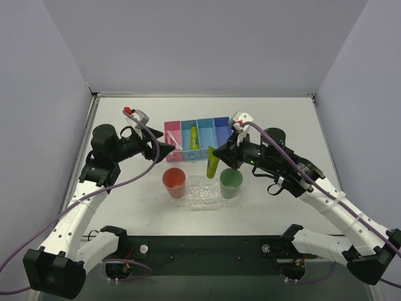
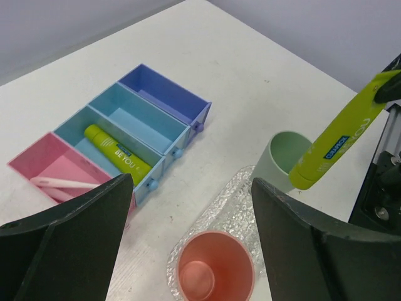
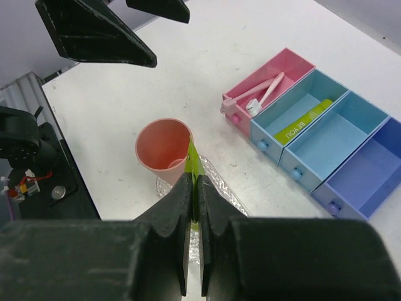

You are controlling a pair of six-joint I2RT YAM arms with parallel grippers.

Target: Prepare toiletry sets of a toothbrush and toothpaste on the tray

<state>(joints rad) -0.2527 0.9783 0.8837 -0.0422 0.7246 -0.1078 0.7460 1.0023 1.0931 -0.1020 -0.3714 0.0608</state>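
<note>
In the right wrist view, the toothpaste [image 3: 192,166] was largely hidden between the closed fingers of the right gripper [image 3: 193,188]; only a thin edge was seen. In the left wrist view, a toothbrush [image 2: 61,183] was partly covered by the left gripper [image 2: 191,182].

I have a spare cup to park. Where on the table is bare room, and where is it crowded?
Bare: the table behind the row of bins, and the strip between the tray and the arm bases. Crowded: the tray, with the pink cup, green cup, and the right hand holding a toothpaste tube above it.
</note>
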